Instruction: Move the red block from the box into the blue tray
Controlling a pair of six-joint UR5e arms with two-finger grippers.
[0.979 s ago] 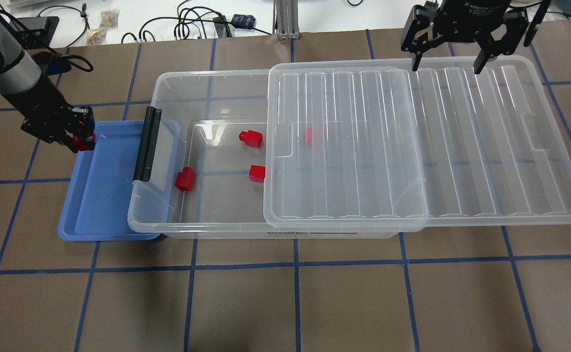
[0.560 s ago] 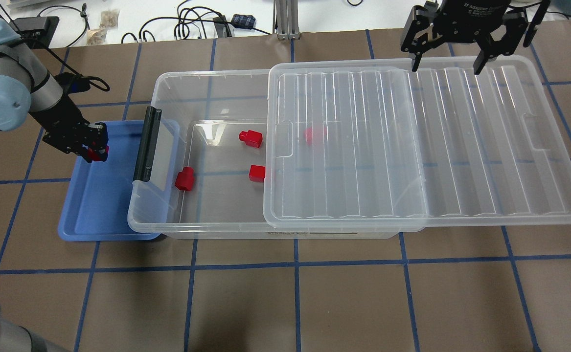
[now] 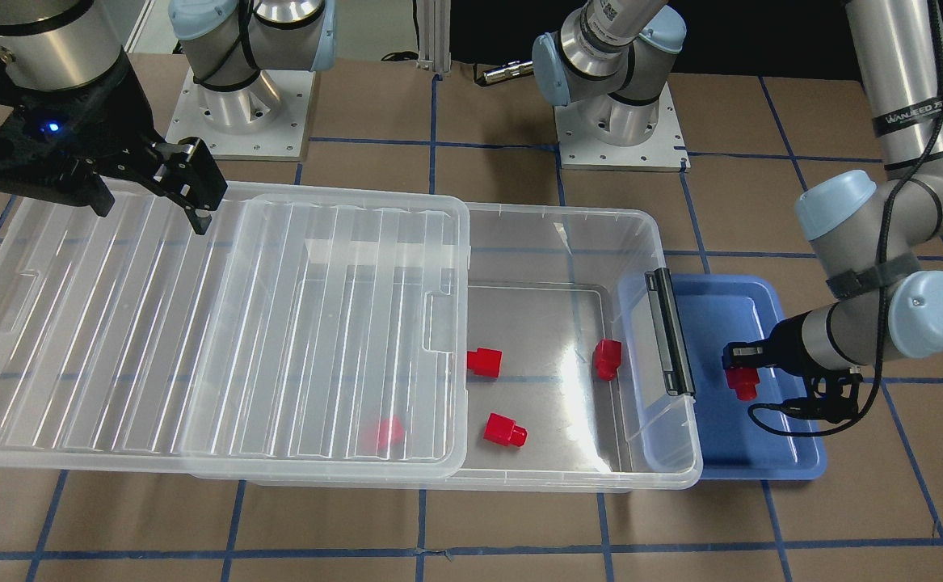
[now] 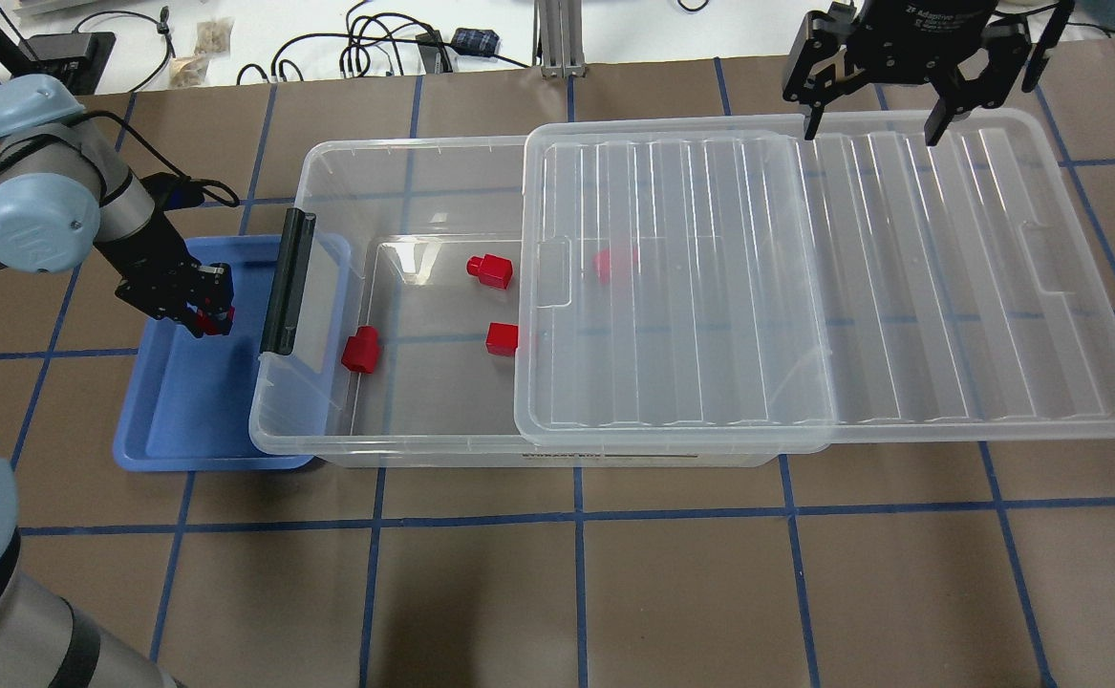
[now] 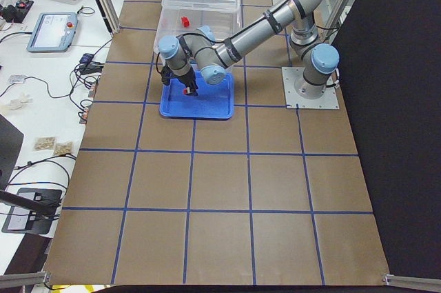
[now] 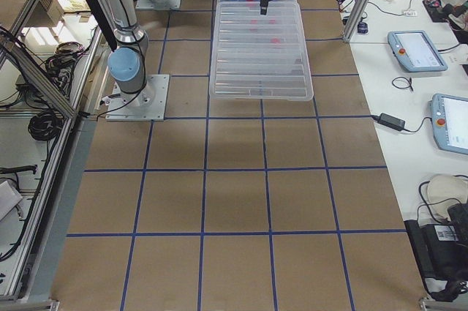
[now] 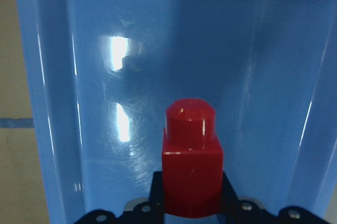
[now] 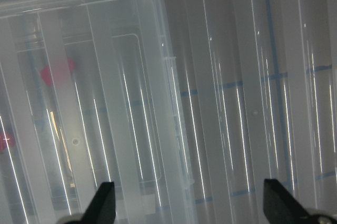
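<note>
Gripping the red block [image 7: 190, 174] between clenched jaws, the left end effector [image 4: 216, 315] hangs over the blue tray [image 4: 184, 411] at the left of the overhead view, above the upper half of the tray. In the left wrist view the block's narrow stub points away from the fingers toward the tray floor; contact between block and floor cannot be determined. The tray lies flat on the worktop [image 4: 672, 592], with its right edge tucked under the overhanging rim of the box [image 4: 404, 182]. The black latch bar [image 4: 288, 282] on that end of the box stands just beside the left end effector. The lid [image 4: 901, 287] is slid toward the right of the overhead view, so that it covers the right part of the box and overhangs beyond it. Three loose blocks [image 4: 489, 270] lie on the uncovered box floor, well apart from one another, and a fourth block [image 4: 614, 263] shows dimly through the lid. The right end effector [image 4: 872, 124] hovers over the upper edge of the lid at the upper right of the overhead view, released, its jaws spread wide and grasping nothing.
</note>
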